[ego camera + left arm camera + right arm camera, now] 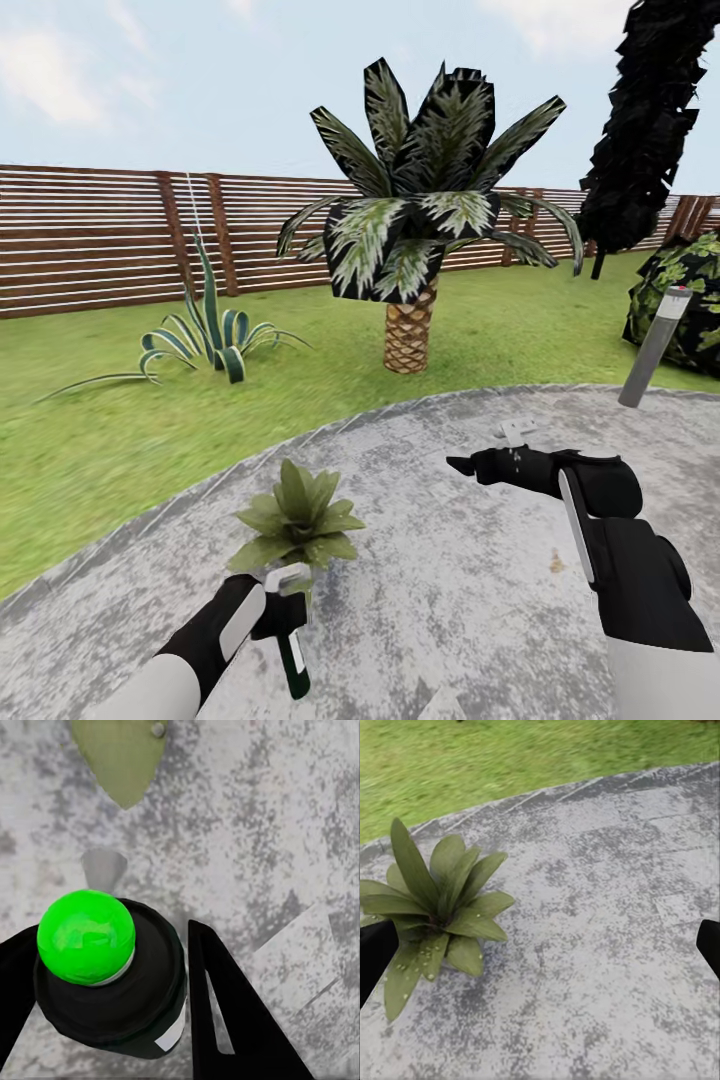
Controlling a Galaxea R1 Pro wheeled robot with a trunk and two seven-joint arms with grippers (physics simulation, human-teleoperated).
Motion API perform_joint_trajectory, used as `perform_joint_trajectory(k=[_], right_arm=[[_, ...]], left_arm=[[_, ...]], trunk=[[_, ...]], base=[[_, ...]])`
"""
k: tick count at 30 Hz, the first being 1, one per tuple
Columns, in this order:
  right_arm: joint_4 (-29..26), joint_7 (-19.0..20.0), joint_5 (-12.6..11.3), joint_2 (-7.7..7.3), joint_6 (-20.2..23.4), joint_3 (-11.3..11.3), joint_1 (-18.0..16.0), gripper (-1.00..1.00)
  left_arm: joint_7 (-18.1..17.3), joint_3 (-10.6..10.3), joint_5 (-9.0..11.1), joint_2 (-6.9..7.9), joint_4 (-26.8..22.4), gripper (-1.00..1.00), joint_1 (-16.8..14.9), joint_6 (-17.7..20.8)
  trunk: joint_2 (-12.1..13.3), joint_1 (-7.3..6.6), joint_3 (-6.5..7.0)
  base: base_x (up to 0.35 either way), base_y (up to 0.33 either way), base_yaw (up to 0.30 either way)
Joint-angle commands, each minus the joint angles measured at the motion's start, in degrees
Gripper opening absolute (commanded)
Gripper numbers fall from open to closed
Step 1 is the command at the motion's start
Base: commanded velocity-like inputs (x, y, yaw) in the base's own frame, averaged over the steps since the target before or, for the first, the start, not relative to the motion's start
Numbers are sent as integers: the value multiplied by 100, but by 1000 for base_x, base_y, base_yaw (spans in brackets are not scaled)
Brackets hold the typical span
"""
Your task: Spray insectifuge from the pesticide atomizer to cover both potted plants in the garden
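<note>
I'm holding the pesticide atomizer (292, 640) in the left gripper (275, 612), jaws clamped on either side of the dark bottle; in the left wrist view the bottle (112, 975) sits tight between the two black fingers (232, 1012), its bright green end facing the camera. The potted plant (296, 522) is just ahead of those jaws on the stone patio (440, 600), one leaf tip (120, 757) reaching in beyond the bottle. The right gripper (462, 466) is hanging empty with its jaws spread wide, well off to the side, and its camera is looking across at the same rosette (435, 915), where a few white specks of insectifuge (416, 964) are dotting the lower leaves. Judging by that patchy cover, I'm aiming to keep the nozzle pointed at the rosette's centre and sweep over the bare upper leaves, holding the grip firm so the bottle isn't twisting. I can't tell from here which way the nozzle is facing.
</note>
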Motion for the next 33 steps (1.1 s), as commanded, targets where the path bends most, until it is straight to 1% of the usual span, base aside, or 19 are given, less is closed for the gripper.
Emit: perform_joint_trajectory(k=[1, 6, 15, 24, 25, 27, 33], right_arm=[[-6, 58, 60, 0, 20, -3, -6, 100], [-6, 58, 60, 0, 20, -9, -6, 100], [-15, 58, 60, 0, 20, -15, -6, 100], [-14, 62, 56, 0, 20, -26, -6, 100], [-6, 57, 48, 27, 20, -60, -39, 100], [-18, 52, 82, 29, 20, -64, -103, 100], [-18, 52, 82, 29, 20, -64, -131, 100]], left_arm=[[53, -18, 61, 14, -6, -100, -4, 47], [57, 17, 59, 37, 63, -100, -20, 98], [140, 16, 49, 55, 73, -100, -54, 228], [160, -23, 45, 51, 140, -100, -55, 237], [126, -5, 62, 84, 107, -100, -22, 203], [101, -24, 48, 141, 70, -100, 17, 159], [101, -24, 48, 141, 70, -100, 17, 159]], trunk=[[-2, -1, -6], [-2, -1, -6], [-2, -1, -6], [-2, -1, -6], [-3, -1, -6], [-3, -1, -6], [-3, -1, -6]], base=[[42, 313, -3], [84, 324, -60], [117, 328, -245], [39, 337, -36], [0, 0, 0], [0, 0, 0], [0, 0, 0]])
